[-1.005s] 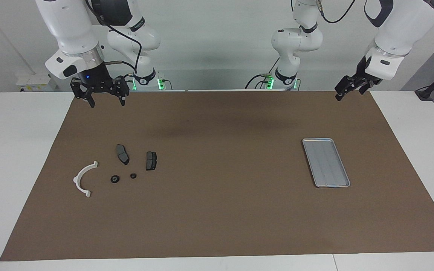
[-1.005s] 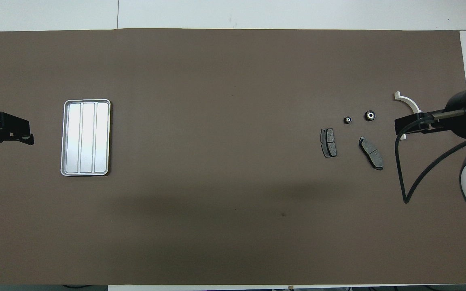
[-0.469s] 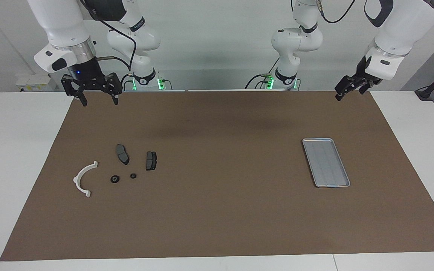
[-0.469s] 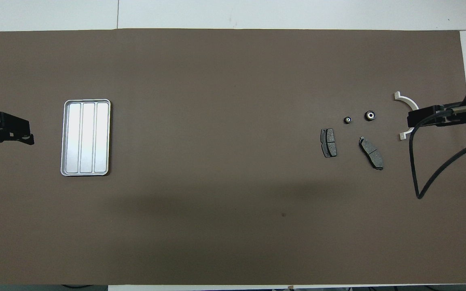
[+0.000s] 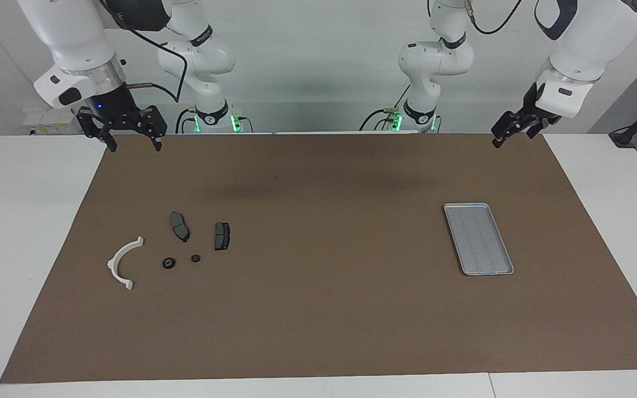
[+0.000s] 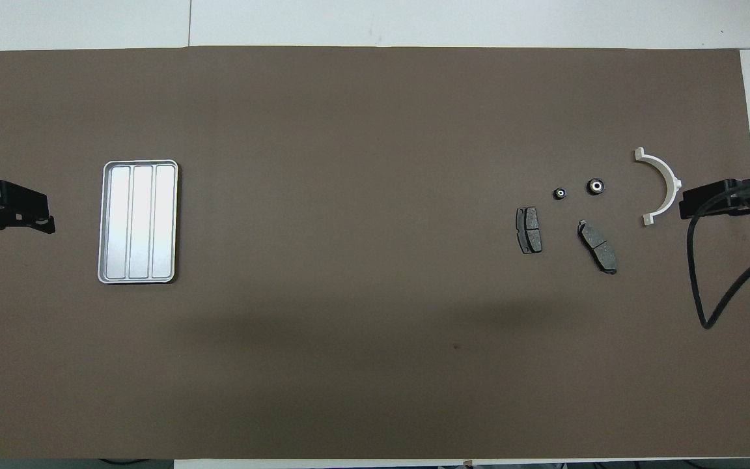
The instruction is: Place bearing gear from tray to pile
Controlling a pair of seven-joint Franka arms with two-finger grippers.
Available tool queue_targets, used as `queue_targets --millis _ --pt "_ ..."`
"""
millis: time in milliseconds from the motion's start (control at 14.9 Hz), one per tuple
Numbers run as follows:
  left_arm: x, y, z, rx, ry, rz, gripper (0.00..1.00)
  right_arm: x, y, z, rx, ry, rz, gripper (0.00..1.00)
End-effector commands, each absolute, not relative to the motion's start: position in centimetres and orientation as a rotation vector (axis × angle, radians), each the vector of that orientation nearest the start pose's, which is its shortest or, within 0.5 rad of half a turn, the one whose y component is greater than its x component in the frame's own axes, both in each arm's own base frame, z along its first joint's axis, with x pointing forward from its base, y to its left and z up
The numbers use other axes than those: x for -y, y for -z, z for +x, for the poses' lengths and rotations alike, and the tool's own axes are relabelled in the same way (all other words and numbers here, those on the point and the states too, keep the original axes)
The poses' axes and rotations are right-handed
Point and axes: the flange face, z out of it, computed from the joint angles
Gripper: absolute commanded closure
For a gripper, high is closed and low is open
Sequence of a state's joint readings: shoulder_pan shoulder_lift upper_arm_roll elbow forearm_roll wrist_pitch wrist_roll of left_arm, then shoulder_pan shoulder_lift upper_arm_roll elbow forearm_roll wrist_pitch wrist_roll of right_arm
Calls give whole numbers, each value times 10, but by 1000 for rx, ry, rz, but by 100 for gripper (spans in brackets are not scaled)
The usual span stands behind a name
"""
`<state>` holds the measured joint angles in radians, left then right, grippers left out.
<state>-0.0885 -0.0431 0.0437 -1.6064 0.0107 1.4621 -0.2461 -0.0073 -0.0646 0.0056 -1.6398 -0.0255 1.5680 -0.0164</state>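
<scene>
The silver tray [image 5: 479, 239] [image 6: 138, 222] lies on the brown mat toward the left arm's end, with nothing in it. Two small black round bearing gears [image 5: 168, 263] [image 5: 195, 258] [image 6: 596, 186] [image 6: 560, 193] rest on the mat in the pile, between the white half-ring bracket [image 5: 123, 262] [image 6: 661, 185] and two dark brake pads [image 5: 180, 226] [image 5: 222, 236]. My right gripper [image 5: 134, 145] [image 6: 691, 203] hangs open and empty above the middle of the mat's edge near the right arm's base. My left gripper [image 5: 498, 141] [image 6: 7, 225] waits open and empty over the middle of the mat's edge near its own base.
The brown mat [image 5: 324, 309] covers most of the white table [image 5: 25, 221]. A black cable [image 6: 707, 280] loops down from the right arm's wrist beside the pile.
My right gripper has risen and drawn away from the pile toward the middle of the mat's edge at the right arm's end. The bracket now shows whole from above. The left arm has not moved.
</scene>
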Motion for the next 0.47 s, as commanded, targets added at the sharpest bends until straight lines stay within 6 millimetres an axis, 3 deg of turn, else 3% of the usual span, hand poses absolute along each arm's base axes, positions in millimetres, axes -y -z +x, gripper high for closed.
queue_targets --millis 0,402 --pt "21 -625 521 308 -158 -3095 0 17 -633 528 14 -28 -3163 0" --pt "21 -625 521 308 -158 -3095 0 29 -635 528 -18 -7 -3165 0"
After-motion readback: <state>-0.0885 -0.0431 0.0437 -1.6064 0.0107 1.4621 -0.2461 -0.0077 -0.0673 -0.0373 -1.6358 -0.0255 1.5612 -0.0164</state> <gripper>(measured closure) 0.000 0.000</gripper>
